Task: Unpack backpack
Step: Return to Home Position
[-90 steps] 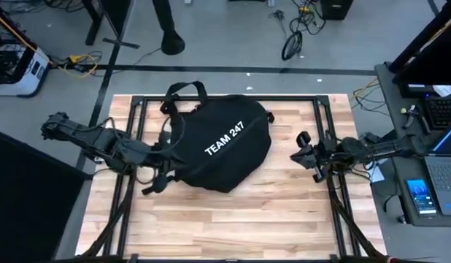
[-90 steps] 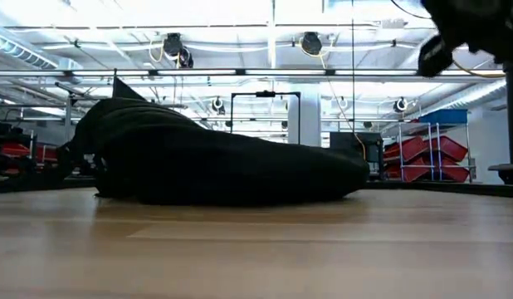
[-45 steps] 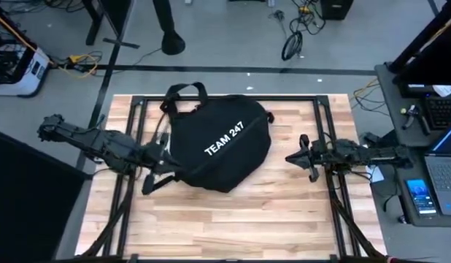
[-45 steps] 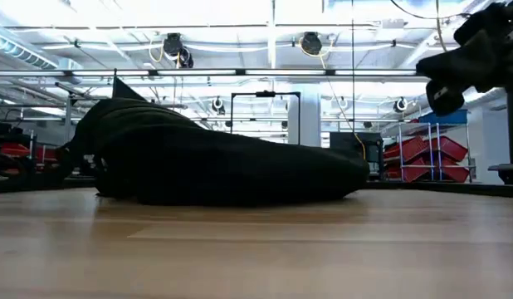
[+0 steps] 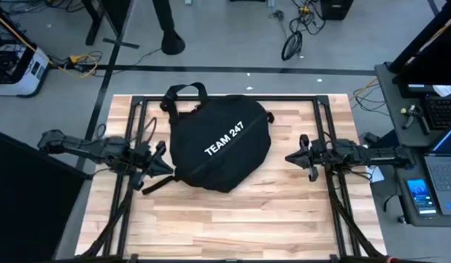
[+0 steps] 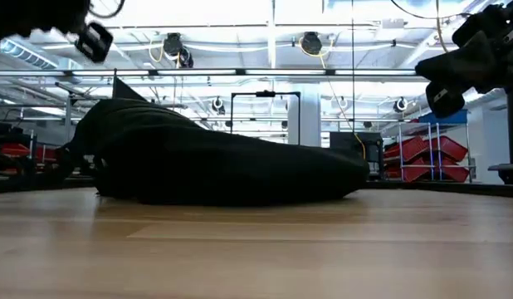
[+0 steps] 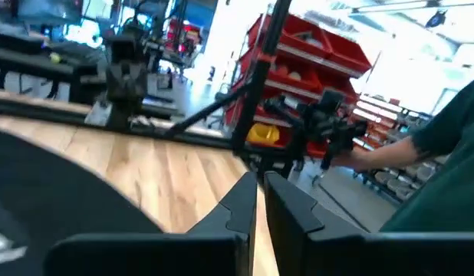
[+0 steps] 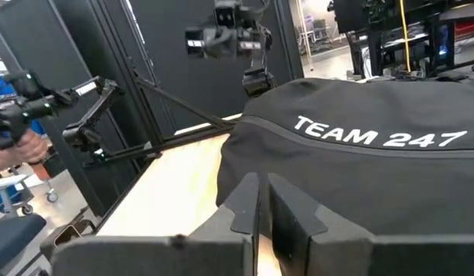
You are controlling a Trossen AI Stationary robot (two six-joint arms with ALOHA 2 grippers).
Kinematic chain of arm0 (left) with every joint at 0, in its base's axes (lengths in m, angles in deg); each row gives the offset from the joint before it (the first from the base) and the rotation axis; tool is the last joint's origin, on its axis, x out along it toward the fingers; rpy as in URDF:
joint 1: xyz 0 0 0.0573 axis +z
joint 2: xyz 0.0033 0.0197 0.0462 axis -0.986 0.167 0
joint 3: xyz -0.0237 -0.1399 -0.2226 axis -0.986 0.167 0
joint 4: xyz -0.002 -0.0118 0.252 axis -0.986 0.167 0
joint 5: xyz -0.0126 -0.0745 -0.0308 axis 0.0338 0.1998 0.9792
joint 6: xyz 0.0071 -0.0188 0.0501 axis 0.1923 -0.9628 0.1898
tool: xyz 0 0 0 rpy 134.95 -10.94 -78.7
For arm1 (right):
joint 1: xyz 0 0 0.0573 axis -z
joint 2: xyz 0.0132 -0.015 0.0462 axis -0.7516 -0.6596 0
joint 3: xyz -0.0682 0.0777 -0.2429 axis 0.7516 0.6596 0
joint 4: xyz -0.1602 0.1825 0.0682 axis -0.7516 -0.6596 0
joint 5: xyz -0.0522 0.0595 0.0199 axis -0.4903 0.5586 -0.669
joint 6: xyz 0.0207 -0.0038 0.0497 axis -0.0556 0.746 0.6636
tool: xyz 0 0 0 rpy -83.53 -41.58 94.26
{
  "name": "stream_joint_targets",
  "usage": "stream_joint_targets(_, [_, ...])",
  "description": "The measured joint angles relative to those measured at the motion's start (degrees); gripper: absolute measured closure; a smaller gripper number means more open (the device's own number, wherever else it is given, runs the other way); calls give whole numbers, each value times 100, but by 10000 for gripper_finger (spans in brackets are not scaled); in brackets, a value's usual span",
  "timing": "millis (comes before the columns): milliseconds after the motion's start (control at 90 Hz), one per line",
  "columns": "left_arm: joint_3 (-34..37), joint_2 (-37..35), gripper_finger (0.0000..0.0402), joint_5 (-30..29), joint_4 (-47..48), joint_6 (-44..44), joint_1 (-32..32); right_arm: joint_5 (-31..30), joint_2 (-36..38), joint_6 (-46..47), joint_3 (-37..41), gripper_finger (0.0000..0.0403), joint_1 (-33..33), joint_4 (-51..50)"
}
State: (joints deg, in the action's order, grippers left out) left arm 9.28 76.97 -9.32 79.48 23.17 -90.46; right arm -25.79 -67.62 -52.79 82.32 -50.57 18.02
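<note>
While the backpack (image 5: 220,142) lies flat mid-table (image 5: 247,219) with its white lettering up, the left hand (image 5: 158,157) hangs just beside its left edge, fingers pressed together, holding nothing. The right hand (image 5: 291,156) hovers apart from its right side, fingers likewise together and empty.

One camera looks straight down on the table (image 5: 233,219), one level across it, the wrist cameras forward; all show the backpack (image 5: 218,142).

- One black backpack (image 5: 218,146).
- Two robot arms, one gripper each: left gripper (image 5: 160,159), right gripper (image 5: 294,155).
- One wooden table (image 5: 240,219).
</note>
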Motion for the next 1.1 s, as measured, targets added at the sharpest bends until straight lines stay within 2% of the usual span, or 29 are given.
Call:
stream_joint_targets(144, [473,-502,389,12,-10,69,227,2,0,0,0,394,0,4])
stream_joint_targets(267, [710,-1091,389,284,136,281,320,2,1,0,0,394,-1,8])
stream_joint_targets(422, [891,-1947,389,264,1160,463,453,2,1,0,0,394,-1,8])
stream_joint_targets(533, [925,-1946,389,-11,1557,487,602,14,-1,0,0,394,-1,-2])
stream_joint_targets(778, [962,-1927,389,-241,1433,953,816,35,2,0,0,394,-2,14])
stream_joint_targets(933, [964,-1837,389,-976,1541,913,832,35,-4,0,0,394,-2,17])
stream_joint_targets(1100, [962,-1803,389,-1029,1534,922,830,34,-4,0,0,394,-2,19])
